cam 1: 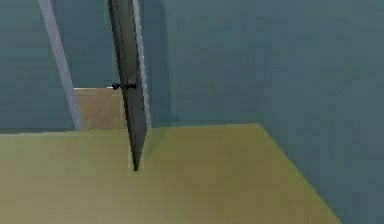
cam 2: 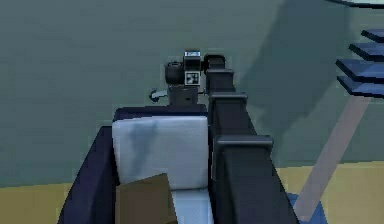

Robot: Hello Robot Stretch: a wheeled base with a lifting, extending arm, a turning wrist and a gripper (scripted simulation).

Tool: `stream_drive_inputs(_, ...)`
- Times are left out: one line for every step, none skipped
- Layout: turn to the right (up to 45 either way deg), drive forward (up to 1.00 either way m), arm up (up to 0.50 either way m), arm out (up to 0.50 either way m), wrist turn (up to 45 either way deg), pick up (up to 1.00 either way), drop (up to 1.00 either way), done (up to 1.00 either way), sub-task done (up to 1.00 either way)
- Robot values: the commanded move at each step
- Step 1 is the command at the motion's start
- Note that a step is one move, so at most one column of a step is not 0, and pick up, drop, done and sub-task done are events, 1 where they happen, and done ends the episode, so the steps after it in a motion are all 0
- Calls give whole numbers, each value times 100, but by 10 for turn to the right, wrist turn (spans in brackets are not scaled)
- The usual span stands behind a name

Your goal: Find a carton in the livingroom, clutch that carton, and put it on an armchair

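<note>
**Item 1. Carton** [cam 2: 145,200]. A brown box in the arm side view, low in the picture and cut off by its bottom edge. It lies on the seat of the armchair, against the pale cushion. Its top face is plain brown, and whether anything is inside cannot be told.

**Item 2. Armchair** [cam 2: 92,172]. It has dark navy sides and a pale, off-white cushion [cam 2: 160,145] over the seat and back. The only thing on it is the carton. The chair stands before a grey-blue wall [cam 2: 70,60].

**Item 3. Arm** [cam 2: 235,140]. A dark square bar that rises from the bottom edge along the chair's right side. Two small white marked squares [cam 2: 193,57] stand at its far end.

**Item 4. Gripper** [cam 2: 165,90]. A dark body with thin fingers, seen above the chair's back with bare wall behind its far end. It holds nothing. How its fingers are set cannot be told.

**Item 5. Stack of dark blue slabs** [cam 2: 362,65]. At the arm side view's right, carried on a pale slanting post [cam 2: 335,150]. Tan floor lies below it.

**Item 6. Door** [cam 1: 127,70]. In the forward view, a dark leaf standing ajar and seen nearly edge-on, with a small black handle [cam 1: 121,87]. A pale door frame [cam 1: 55,50] stands to its left, and a light tan surface [cam 1: 100,108] shows through the gap.

**Item 7. Surroundings, forward view.** Blue-grey walls [cam 1: 260,60] and an olive-yellow floor [cam 1: 180,180].
</note>
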Motion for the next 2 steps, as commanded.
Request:
stream_drive_inputs(0, 0, 0, -10, 0, 0, 0, 0, 0)
stream_drive_inputs(0, 0, 0, 0, 0, 0, 0, 100, 0)
